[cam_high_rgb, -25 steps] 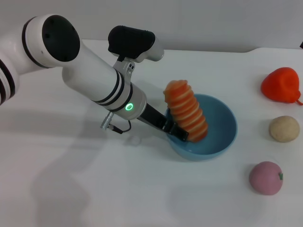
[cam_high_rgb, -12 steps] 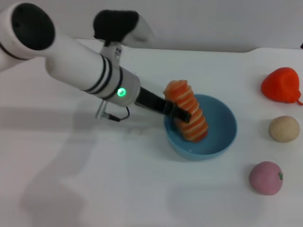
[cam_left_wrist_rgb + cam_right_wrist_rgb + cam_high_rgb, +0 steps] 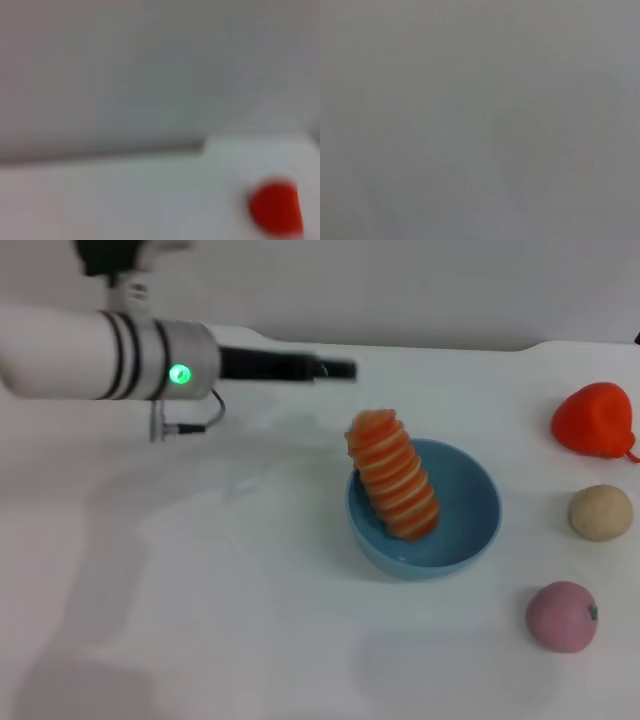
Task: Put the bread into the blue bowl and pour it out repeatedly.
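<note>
On the white table [image 3: 200,620]: blue bowl [image 3: 470,530], with the bread [image 3: 395,480] standing tilted inside, lower end in the bowl, upper end rising past the rim on the robot's left. Left gripper [image 3: 340,369] up and away to the left, touching nothing; whether its fingers are apart cannot be told. Well right of the bowl: red toy fruit [image 3: 597,420], tan ball [image 3: 600,512], pink ball [image 3: 561,616].
</note>
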Tool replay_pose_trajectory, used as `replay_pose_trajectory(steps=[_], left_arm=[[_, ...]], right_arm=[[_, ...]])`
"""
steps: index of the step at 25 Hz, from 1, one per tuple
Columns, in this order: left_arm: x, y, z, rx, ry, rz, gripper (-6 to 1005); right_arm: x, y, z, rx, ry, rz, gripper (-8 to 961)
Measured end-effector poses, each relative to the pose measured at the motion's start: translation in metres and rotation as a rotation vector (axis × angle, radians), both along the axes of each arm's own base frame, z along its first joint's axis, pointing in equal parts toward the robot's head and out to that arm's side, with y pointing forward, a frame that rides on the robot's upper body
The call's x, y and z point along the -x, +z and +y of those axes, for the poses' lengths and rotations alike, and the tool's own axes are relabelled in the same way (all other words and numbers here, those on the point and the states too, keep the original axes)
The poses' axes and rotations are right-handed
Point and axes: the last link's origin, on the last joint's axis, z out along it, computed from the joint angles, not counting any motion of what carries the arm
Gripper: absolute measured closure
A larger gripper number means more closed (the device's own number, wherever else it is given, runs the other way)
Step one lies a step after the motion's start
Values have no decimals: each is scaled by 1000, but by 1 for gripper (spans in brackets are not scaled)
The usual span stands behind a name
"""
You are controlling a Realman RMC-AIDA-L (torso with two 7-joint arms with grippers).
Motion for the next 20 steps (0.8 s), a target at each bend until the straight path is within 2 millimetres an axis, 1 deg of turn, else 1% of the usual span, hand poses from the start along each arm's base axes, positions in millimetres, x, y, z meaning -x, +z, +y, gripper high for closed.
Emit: replay_pose_trajectory(steps=[1, 4, 5, 6, 7, 10, 13, 16, 19, 20], left_arm=[[9, 12, 0, -101, -7, -75, 133], [11, 16, -1, -130, -13, -99, 133], [18, 25, -2, -194, -28, -145, 133], [22, 30, -3, -227, -38, -167, 132], [30, 39, -5, -286, -39, -215, 132], [46, 49, -9, -372, -28, -284, 134], [65, 57, -16, -454, -31, -327, 135], [78, 62, -25, -528, -91, -352, 136], [90, 61, -32, -598, -123, -333, 136], [90, 61, -32, -598, -123, -333, 136]], right_arm=[[0, 0, 0, 1, -2, 1, 505], [-3, 2, -2, -3, -20, 20, 505], [-5, 4, -2, -5, -34, 38, 505], [-8, 6, -3, -7, -54, 66, 505], [-11, 10, -3, -12, -80, 102, 504], [-18, 20, -4, -11, -144, 197, 504], [-26, 27, -5, 26, -211, 290, 504], [-32, 34, -8, 56, -256, 384, 504], [-35, 42, -12, 75, -268, 481, 504], [-36, 45, -14, 79, -268, 508, 505]])
